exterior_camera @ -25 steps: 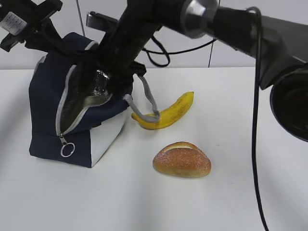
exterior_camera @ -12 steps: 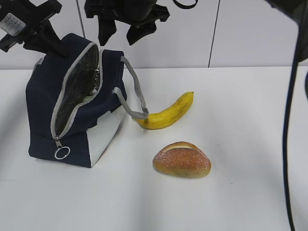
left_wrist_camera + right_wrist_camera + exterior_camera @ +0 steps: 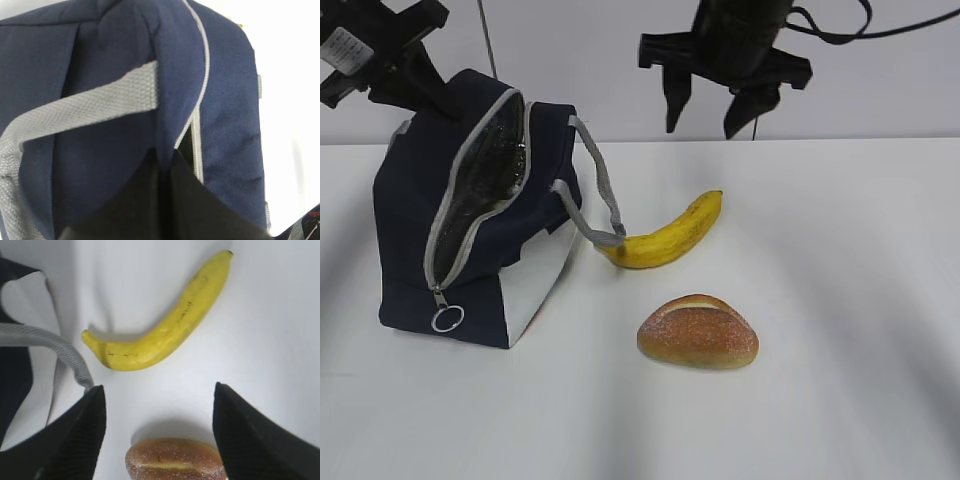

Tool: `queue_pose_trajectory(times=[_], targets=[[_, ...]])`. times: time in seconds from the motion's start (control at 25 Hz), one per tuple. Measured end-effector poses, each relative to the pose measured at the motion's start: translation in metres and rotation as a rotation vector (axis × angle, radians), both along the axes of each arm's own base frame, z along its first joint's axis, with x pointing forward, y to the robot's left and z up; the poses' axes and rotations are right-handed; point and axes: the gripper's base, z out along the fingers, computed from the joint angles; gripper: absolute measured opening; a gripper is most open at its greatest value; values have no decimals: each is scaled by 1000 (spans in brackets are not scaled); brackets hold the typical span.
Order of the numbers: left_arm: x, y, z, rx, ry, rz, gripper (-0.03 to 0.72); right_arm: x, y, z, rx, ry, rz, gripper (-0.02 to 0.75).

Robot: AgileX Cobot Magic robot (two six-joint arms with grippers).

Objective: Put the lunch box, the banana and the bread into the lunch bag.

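You're looking at a white worktop [image 3: 840,350], things sitting toward its left and middle. The lunch bag [image 3: 415,255] is standing near the left edge, closer to the far edge than the near one, navy with a white side panel [image 3: 542,285]. Its grey zipper [image 3: 450,215] is gaping open and showing silver lining; the ring pull [image 3: 447,319] is hanging at the low end. One grey strap [image 3: 600,195] is looping out to the right, its end lying just at the banana's stem. The lunch box isn't showing in any view; you can't tell whether it's inside the bag.

The banana [image 3: 668,234] is lying about mid-worktop, just right of the bag, curving up toward the far edge. The bread [image 3: 698,332] is sitting nearer the front edge, apart from the banana, pale split facing up.

Your right tool [image 3: 708,112] is hanging in the air over the far edge, above the banana, jaws spread wide and gripping nothing. In the right wrist view the fingers [image 3: 75,435] are framing the bread, with the banana beyond them.

Your left tool [image 3: 165,200] is pinched closed on the bag's top fabric at the far-left corner of the bag, right beside the zipper opening.
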Motion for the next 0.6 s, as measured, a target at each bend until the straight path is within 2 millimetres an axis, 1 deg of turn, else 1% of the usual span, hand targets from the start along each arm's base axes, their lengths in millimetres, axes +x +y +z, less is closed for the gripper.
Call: queue_pose_trajectory(times=[0.08, 0.16, 0.28, 0.36, 0.48, 0.6], targets=[[0, 0, 0, 0, 0, 0, -3, 3, -12, -10, 6, 39, -82, 491], [0, 0, 0, 0, 0, 0, -3, 3, -17, -16, 8, 64, -150, 491], [0, 0, 0, 0, 0, 0, -3, 3, -17, -19, 38, 89, -250, 491], [0, 0, 0, 0, 0, 0, -3, 5, -16, -26, 53, 109, -310, 491], [0, 0, 0, 0, 0, 0, -3, 12, -12, -50, 60, 170, -370, 492], [0, 0, 0, 0, 0, 0, -3, 18, -7, -75, 65, 220, -387, 492]])
